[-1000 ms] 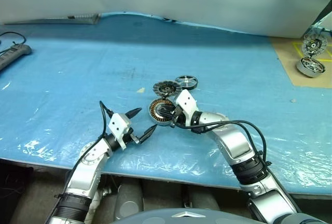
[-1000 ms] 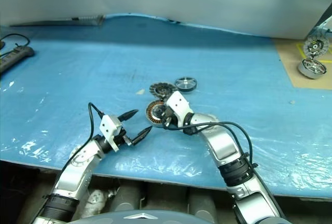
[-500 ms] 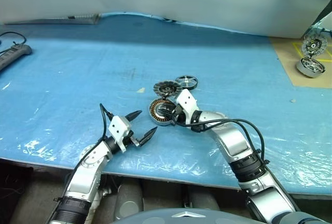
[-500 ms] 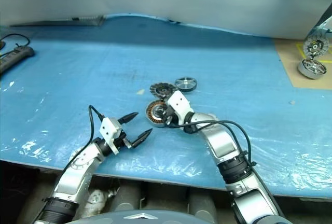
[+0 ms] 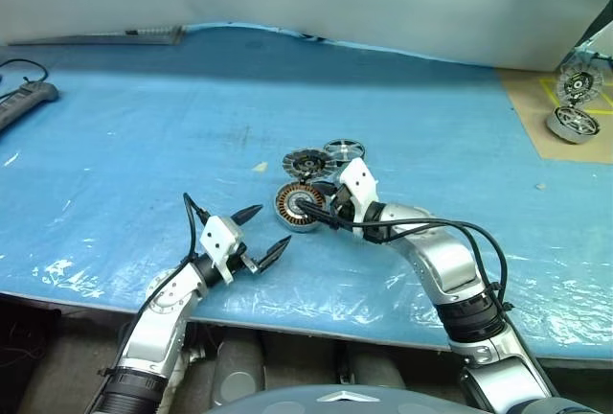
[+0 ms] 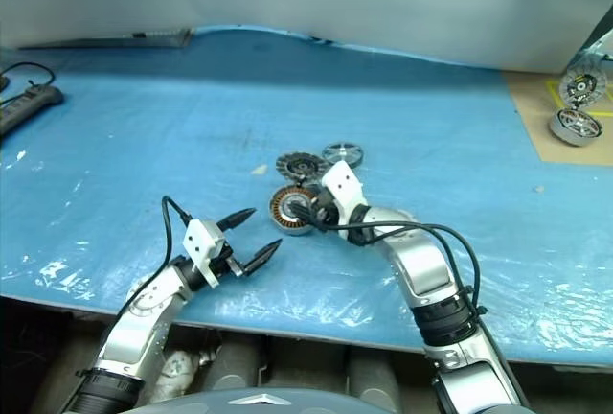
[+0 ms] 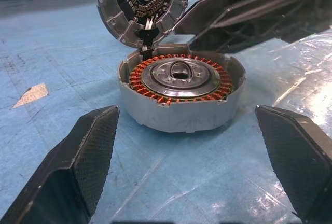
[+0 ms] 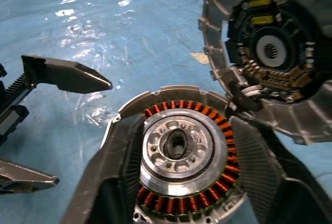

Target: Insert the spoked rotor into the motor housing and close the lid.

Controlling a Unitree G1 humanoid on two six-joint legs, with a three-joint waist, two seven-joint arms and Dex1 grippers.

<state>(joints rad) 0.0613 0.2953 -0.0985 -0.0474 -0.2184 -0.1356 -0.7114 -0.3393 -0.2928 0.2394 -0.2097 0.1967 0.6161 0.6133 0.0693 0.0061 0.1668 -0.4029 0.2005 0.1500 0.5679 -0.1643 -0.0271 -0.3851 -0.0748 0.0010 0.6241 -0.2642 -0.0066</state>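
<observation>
The motor housing [image 5: 295,206], a grey cup with copper windings and a silver hub, lies on the blue sheet in the middle of the table. The lid [image 5: 306,162] leans tilted just behind it, its dark inner face toward the housing [image 7: 181,86]. Beyond the lid, the spoked rotor [image 5: 343,151] lies flat. My right gripper [image 5: 308,209] reaches over the housing from the right, open, one finger [image 8: 122,167] on each side of the hub, holding nothing. On the housing's near left, my left gripper [image 5: 273,224] is open, empty and pointing at it.
A power strip [image 5: 21,103] lies at the far left edge. Other motor parts [image 5: 573,123] sit on a brown board at the far right. A small tan scrap [image 5: 260,167] lies left of the lid. The table's front edge runs just below both arms.
The right gripper's fingers have spread apart over the housing. The left arm, housing, lid and rotor have stayed where they were.
</observation>
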